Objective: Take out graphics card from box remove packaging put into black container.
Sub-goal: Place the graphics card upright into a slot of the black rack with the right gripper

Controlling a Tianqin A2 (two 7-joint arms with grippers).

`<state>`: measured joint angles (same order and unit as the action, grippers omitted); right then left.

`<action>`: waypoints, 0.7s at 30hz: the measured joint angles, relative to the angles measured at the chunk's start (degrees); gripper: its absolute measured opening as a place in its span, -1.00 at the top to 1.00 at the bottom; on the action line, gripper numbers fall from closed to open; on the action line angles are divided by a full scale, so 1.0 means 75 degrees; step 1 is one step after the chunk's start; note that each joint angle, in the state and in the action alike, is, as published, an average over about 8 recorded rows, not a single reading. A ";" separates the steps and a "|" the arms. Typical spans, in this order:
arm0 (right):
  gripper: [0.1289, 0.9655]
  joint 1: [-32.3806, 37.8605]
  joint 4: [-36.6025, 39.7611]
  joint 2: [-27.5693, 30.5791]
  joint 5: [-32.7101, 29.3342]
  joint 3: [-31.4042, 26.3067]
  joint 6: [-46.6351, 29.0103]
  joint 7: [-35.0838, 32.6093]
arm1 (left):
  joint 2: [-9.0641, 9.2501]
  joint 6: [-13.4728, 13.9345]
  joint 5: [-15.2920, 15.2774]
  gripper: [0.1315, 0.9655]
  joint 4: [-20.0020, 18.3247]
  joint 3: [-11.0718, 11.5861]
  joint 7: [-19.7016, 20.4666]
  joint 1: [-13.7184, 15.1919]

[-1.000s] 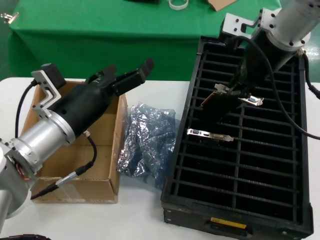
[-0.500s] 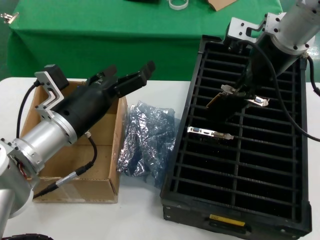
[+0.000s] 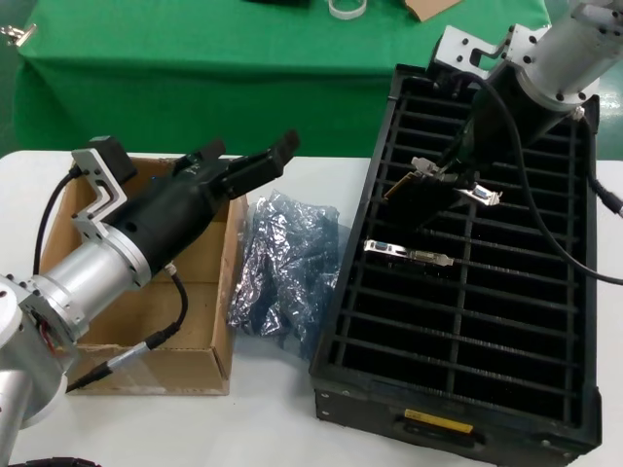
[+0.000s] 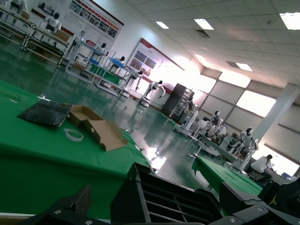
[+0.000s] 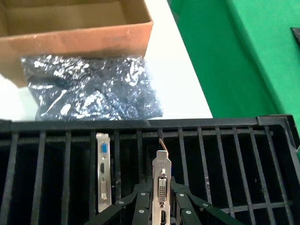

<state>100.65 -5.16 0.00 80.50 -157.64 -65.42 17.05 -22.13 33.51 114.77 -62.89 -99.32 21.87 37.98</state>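
My right gripper point(image 3: 440, 190) hangs over the far half of the black container point(image 3: 362, 407), shut on the graphics card point(image 3: 417, 176). The card is out of its bag and tilted above the slots. In the right wrist view its silver bracket point(image 5: 162, 185) stands upright between the shut fingers point(image 5: 140, 206). The packaging point(image 3: 282, 272) lies crumpled on the white table between the box point(image 3: 146, 372) and the container. Over the box, my left gripper point(image 3: 248, 161) is open with nothing in it.
A like card point(image 3: 409, 256) stands in a slot of the left column, its bracket point(image 5: 102, 173) with a blue port showing. A green-clothed table point(image 3: 195, 68) with a tape ring point(image 3: 346, 8) stands behind. A cable point(image 3: 146, 341) hangs into the box.
My right gripper has shifted a little over the slots, first right, then back left, with the card held throughout. The left gripper has sunk slightly toward the box.
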 joint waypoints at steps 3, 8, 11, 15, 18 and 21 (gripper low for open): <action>0.85 -0.0015 0.0082 0.0000 0.0074 0.0019 0.0046 0.0214 | 0.0004 0.0017 -0.0009 -1.00 0.0058 0.0019 -0.0043 0.0007; 0.85 -0.0014 0.0213 0.0000 -0.0019 0.0050 -0.0009 0.0591 | 0.0006 0.0057 -0.0016 -1.00 0.0136 0.0056 -0.0117 0.0017; 0.85 -0.0005 0.0258 0.0000 -0.0134 0.0056 -0.0090 0.0735 | 0.0009 0.0085 -0.0016 -1.00 0.0174 0.0078 -0.0158 0.0023; 0.85 0.0011 0.0272 0.0000 -0.0260 0.0048 -0.0218 0.0821 | 0.0016 0.0126 -0.0009 -1.00 0.0228 0.0112 -0.0215 0.0039; 0.85 0.0035 0.0259 0.0000 -0.0342 0.0033 -0.0334 0.0832 | 0.0022 0.0157 0.0001 -1.00 0.0275 0.0140 -0.0257 0.0054; 0.85 0.0069 0.0232 0.0000 -0.0433 0.0017 -0.0457 0.0815 | 0.0026 0.0185 0.0012 -1.00 0.0316 0.0170 -0.0292 0.0065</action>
<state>101.17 -3.42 0.00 77.26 -157.51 -68.85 23.16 -21.94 34.89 114.86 -60.52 -98.04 19.68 38.47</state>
